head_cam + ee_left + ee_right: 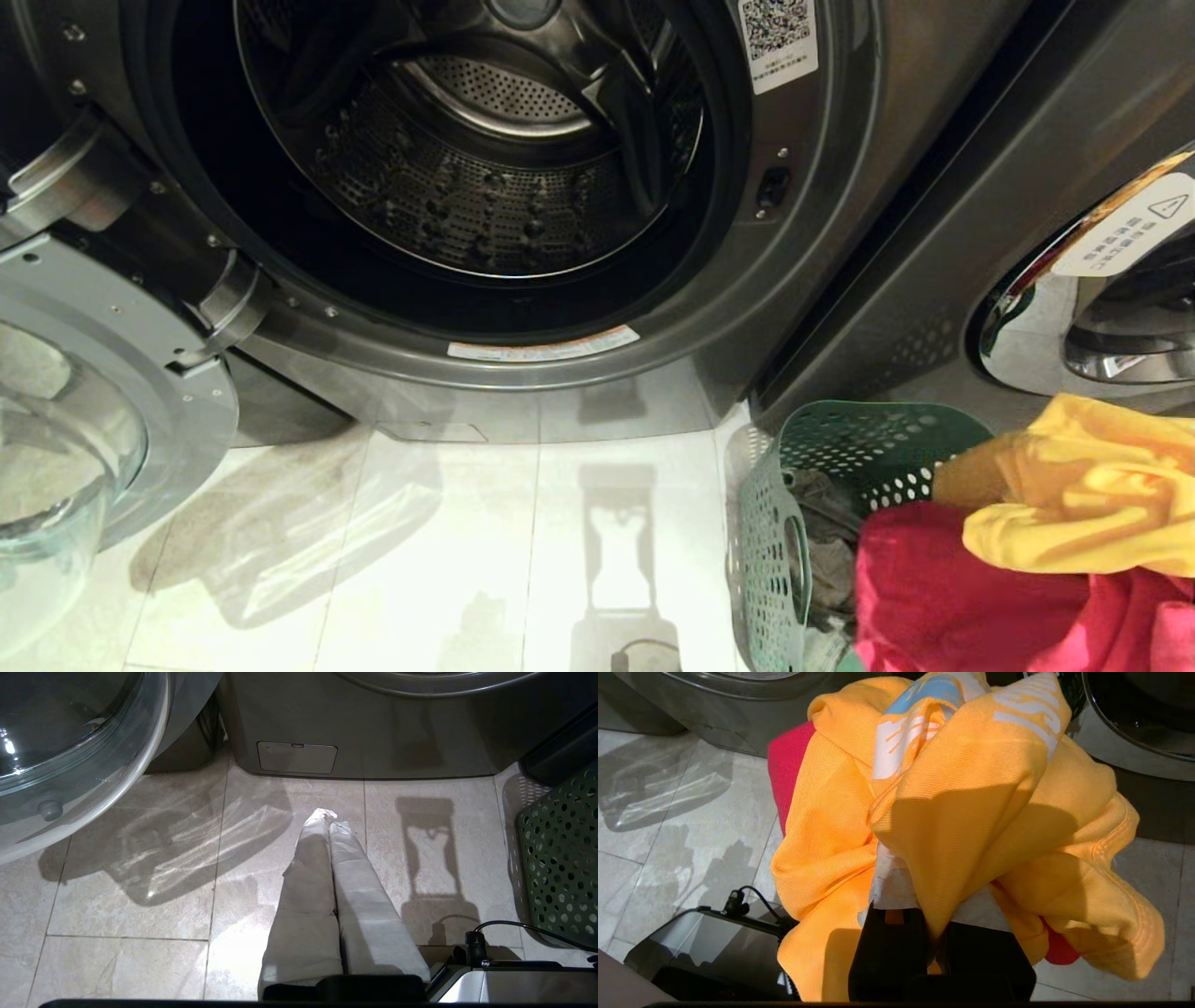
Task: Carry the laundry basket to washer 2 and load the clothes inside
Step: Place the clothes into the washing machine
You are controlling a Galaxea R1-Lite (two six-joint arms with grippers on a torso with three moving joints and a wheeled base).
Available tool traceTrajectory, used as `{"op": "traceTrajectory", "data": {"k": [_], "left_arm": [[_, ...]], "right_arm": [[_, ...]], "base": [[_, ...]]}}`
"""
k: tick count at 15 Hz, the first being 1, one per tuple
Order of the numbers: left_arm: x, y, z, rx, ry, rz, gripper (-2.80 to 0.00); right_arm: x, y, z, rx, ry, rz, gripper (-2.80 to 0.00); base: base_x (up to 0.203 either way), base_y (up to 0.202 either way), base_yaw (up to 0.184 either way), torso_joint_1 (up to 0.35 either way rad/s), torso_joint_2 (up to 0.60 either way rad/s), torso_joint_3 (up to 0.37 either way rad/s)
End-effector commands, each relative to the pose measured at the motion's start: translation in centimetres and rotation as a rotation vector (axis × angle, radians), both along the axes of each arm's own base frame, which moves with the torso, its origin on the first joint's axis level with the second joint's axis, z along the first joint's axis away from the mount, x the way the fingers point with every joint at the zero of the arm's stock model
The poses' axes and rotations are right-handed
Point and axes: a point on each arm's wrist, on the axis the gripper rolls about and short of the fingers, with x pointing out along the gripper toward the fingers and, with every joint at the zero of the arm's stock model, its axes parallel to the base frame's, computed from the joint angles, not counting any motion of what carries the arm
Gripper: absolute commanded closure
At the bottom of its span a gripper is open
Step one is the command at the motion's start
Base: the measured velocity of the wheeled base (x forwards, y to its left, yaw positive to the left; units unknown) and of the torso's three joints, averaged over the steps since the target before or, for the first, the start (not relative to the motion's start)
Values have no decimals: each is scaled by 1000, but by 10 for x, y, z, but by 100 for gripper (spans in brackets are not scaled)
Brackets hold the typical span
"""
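Washer 2 [747, 308] stands open before me, its steel drum [485, 168] showing and its glass door [84, 420] swung out to the left. On the floor at the lower right sits the green laundry basket [775, 551] [560, 868], with grey denim [826, 541] inside. A yellow garment [1083, 495] [962, 812] and a pink-red one [952, 597] [789, 765] hang above the basket. My right gripper [929, 914] is shut on the yellow garment, which drapes over its white-wrapped fingers [889, 889]. The left gripper [329, 819] hangs shut and empty over the tiles.
A second washer [1102, 308] with its chrome-rimmed door shut stands right of the open one, behind the basket. Pale floor tiles [467, 560] lie between me and the machines. My base with a black cable [490, 975] [714, 947] sits low beside the basket.
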Motion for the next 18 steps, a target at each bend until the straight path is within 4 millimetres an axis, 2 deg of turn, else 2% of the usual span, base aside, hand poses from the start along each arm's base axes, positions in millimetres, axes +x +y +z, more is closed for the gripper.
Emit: {"op": "traceTrajectory", "data": {"k": [1, 13, 18], "left_arm": [[1, 0, -3, -1, 10, 1, 0], [1, 0, -3, 3, 13, 1, 0], [1, 0, -3, 4, 13, 1, 0]], "right_arm": [[-1, 0, 2, -1, -8, 2, 0], [1, 0, 5, -2, -1, -1, 0], [2, 0, 7, -4, 1, -1, 0]], "base": [[0, 0, 0, 0, 0, 0], [0, 0, 0, 0, 0, 3], [0, 0, 0, 2, 2, 170]]}}
